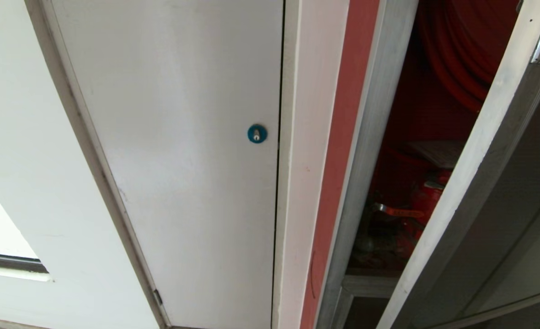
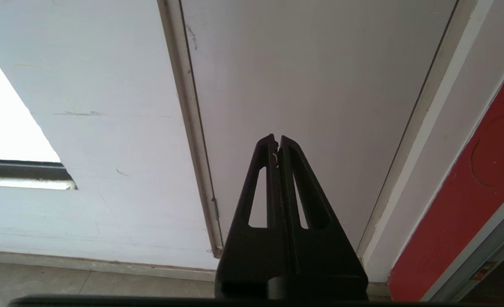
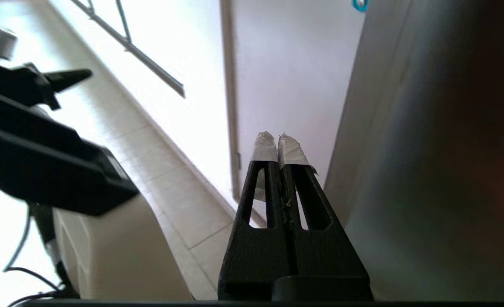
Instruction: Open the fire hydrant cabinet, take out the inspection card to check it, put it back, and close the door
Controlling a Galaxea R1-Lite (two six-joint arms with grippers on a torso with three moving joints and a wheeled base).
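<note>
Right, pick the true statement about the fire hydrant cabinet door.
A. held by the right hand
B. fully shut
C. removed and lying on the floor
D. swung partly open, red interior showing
D: the door stands ajar, and the red valve shows inside the fire hydrant cabinet.

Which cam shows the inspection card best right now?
Head view. The inspection card shows as a pale sheet lying above the red hydrant valve inside the fire hydrant cabinet, seen through the gap beside the partly open door. Neither wrist view shows the card.
</note>
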